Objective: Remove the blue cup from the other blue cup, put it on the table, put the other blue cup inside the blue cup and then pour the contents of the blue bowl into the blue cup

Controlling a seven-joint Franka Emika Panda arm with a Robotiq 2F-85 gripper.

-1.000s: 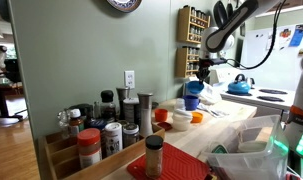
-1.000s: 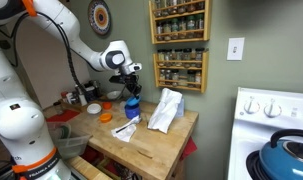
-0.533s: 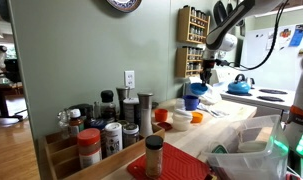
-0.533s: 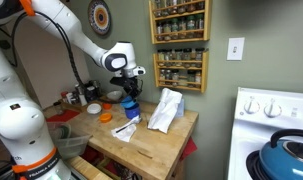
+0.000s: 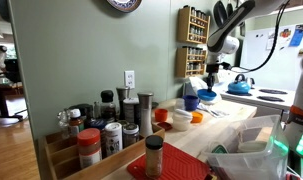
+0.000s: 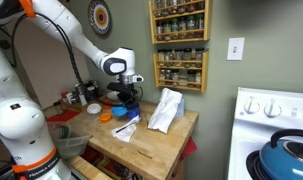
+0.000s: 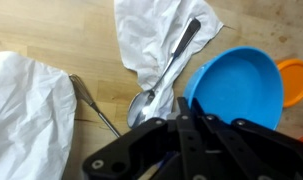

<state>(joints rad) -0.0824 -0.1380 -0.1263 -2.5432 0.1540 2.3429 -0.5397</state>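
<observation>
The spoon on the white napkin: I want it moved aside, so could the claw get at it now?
Probably not yet: the claw seems shut on the rim of the blue bowl. Otherwise the spoon lies uncovered on the napkin, beside the claw.

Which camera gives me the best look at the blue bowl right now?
Wrist view: the blue bowl is large and close, the pincer on its rim. In an exterior view it is a small, distant blue shape beside a blue cup; both exterior views lose its detail.
</observation>
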